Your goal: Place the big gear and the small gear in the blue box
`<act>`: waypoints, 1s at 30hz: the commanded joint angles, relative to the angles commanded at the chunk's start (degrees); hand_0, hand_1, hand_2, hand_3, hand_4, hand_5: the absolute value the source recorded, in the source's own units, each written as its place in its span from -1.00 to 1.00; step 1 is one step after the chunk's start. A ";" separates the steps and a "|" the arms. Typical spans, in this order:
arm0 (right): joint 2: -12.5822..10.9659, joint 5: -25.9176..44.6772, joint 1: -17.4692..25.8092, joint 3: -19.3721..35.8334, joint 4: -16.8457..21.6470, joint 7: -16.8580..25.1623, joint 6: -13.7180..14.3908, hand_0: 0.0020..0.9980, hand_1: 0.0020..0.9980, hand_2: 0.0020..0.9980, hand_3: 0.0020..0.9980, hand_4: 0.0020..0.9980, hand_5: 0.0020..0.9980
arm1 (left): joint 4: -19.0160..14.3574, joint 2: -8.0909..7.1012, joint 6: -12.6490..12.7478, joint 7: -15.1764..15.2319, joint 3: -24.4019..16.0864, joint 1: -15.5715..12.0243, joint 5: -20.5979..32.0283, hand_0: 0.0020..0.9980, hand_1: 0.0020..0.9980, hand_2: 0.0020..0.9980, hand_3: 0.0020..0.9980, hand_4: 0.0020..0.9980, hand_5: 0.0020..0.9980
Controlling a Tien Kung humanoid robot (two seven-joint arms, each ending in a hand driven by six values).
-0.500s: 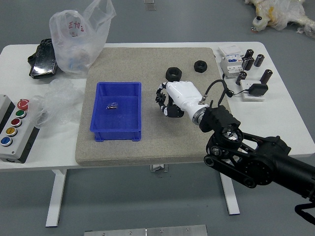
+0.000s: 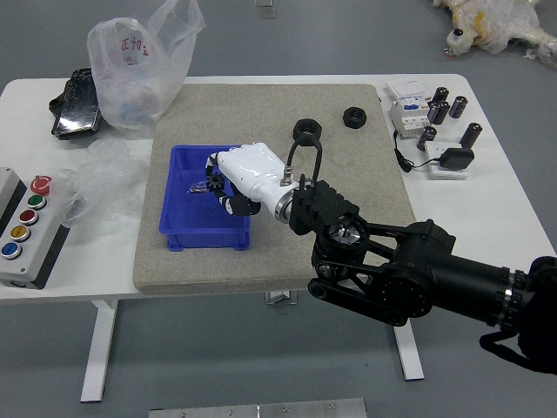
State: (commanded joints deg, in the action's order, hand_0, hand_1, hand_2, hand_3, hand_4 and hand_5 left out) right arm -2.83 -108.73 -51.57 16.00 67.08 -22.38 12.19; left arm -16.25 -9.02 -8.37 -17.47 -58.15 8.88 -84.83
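The blue box (image 2: 198, 238) stands on the grey-beige mat, left of its middle. Inside it lies a small shiny metallic piece (image 2: 197, 187); whether it is a gear is too small to tell. My right hand (image 2: 228, 185), white-backed with black parts, reaches over the right side of the box, just right of that piece. Whether it holds a gear cannot be seen. Two black round pieces, one larger (image 2: 306, 131) and one smaller (image 2: 354, 117), are on the mat behind and right of the hand. My left hand is out of view.
Left on the table are a button panel (image 2: 28, 231), crumpled clear plastic (image 2: 103, 183), a plastic bag (image 2: 135, 78) and a black packet (image 2: 78, 104). At the right stand black cylinders (image 2: 471, 135) and white devices (image 2: 409, 116) with a cable. Bare mat (image 2: 348, 165) shows right of the box.
My right hand has moved left from the middle of the mat to over the blue box, its forearm swinging along. The box and the black round pieces have stayed put.
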 joint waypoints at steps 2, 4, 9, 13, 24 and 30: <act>0.21 0.24 0.24 -0.43 -0.07 -0.05 -0.05 -0.53 -0.11 -0.55 0.50 0.19 -0.48 | -0.01 0.02 -0.03 -0.03 -0.06 -0.01 -0.07 0.43 0.08 0.09 0.35 0.40 -0.01; 0.32 0.35 0.45 -0.71 0.01 -0.16 -0.10 -0.53 -0.11 -0.55 0.50 0.19 -0.48 | -0.02 0.04 -0.04 -0.06 -0.13 -0.04 -0.15 0.43 0.08 0.09 0.35 0.40 -0.01; 0.42 0.01 0.88 -0.85 0.52 -0.62 -0.51 -0.51 -0.12 -0.52 0.70 0.87 -0.07 | -0.04 0.05 -0.11 -0.22 -0.45 -0.14 -0.49 0.43 0.08 0.09 0.35 0.40 -0.01; 0.28 -0.39 0.98 -0.69 0.61 -0.91 -0.97 -0.51 -0.12 -0.52 0.70 0.87 -0.07 | -0.02 0.00 -0.11 -0.17 -0.38 -0.08 -0.46 0.43 0.08 0.09 0.35 0.40 -0.01; -2.28 -0.01 1.42 5.62 -0.18 -0.30 1.67 -0.50 -0.06 -0.31 0.66 1.00 0.06 | -0.03 0.17 -0.12 -0.18 -0.20 -0.11 -0.25 0.43 0.08 0.09 0.35 0.40 -0.01; -4.34 1.55 1.22 9.57 -4.85 -0.55 1.09 -0.48 0.17 0.42 0.60 0.99 -0.03 | -0.02 0.18 -0.07 -0.26 -0.31 -0.20 -0.28 0.43 0.08 0.09 0.35 0.39 -0.01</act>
State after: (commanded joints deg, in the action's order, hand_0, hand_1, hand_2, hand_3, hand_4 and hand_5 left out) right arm -7.17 -107.18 -50.35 25.57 62.23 -22.93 13.29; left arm -16.27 -8.84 -8.44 -17.73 -58.46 8.68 -85.11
